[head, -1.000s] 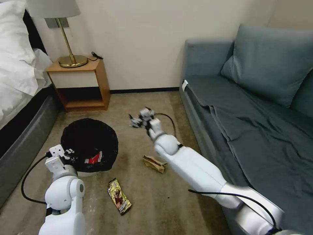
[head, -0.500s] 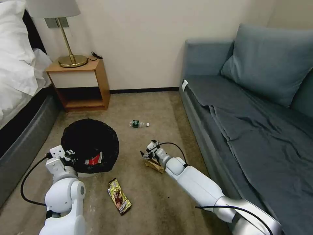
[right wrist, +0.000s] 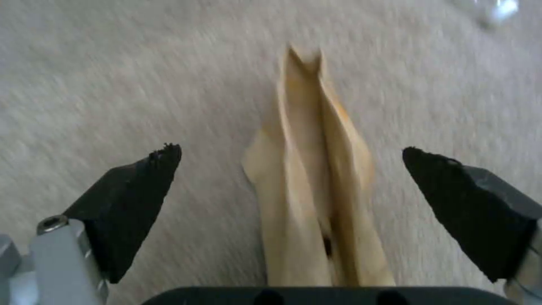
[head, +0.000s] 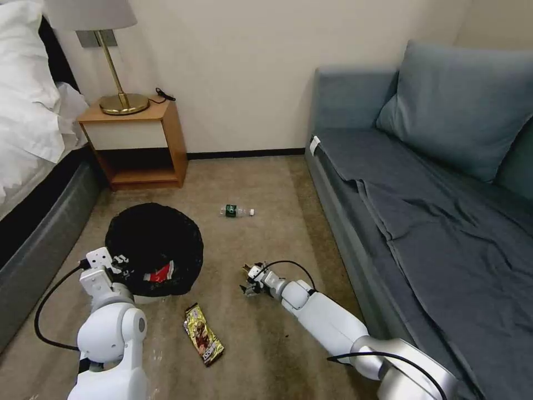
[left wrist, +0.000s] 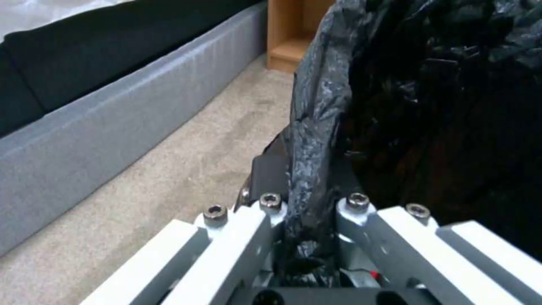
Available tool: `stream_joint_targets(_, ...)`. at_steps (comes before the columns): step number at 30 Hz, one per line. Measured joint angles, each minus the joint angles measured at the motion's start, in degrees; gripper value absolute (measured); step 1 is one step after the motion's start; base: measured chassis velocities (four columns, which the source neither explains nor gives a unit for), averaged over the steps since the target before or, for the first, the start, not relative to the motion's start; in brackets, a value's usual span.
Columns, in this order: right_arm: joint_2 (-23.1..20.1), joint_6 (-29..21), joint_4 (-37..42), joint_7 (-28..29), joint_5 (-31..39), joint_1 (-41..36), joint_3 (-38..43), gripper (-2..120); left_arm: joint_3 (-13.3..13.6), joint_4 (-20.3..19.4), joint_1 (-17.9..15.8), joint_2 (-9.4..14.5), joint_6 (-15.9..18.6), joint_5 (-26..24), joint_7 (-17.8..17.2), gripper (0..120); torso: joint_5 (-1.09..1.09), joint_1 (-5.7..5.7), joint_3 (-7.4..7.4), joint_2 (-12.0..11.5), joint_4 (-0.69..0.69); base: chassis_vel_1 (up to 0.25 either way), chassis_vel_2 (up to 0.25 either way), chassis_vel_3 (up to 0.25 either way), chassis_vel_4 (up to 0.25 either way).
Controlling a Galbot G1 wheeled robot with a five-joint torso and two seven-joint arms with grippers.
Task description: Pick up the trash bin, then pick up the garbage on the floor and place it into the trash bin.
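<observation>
Right tool (right wrist: pixel 291 152) dropped lower, spread wide astride paper bag (right wrist: pixel 316 203); bag's long axis parallels fingers.

Beige carpet floor (head: pixel 266 183) carried everything but the trash bin. Trash bin (head: pixel 154 247) with black liner was held up by the left gripper near the bed-side edge, a red-and-white carton (head: pixel 161 273) visible inside it. Gold snack wrapper (head: pixel 204 334) lay flat on the floor just beside the bin, toward the near edge. Small clear bottle (head: pixel 236 211) with green label lay on its side mid-floor, nearer the wall edge, well apart from the wrapper. Brown paper bag (right wrist: pixel 316 186) lay on the floor between the wrapper and the sofa-side edge. Nightstand (head: pixel 139 143) stood in the far corner by the bed.
</observation>
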Motion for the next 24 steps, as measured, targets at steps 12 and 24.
stream_joint_targets(12,-0.1,-1.1,-4.7,-2.9,3.1,0.1,5.2,96,0.5,-0.5,0.2,-0.5,0.0,0.9,0.0,4,0.00,0.00,0.00,0.0,0.00,0.000,0.000,0.000,0.000)
stream_joint_targets(24,-0.1,-0.7,-3.9,-2.1,3.6,-1.4,5.8,58,0.6,-0.4,0.4,-0.7,-0.3,1.0,-0.1,4,0.00,0.00,0.00,0.0,0.00,0.000,0.000,0.000,0.000)
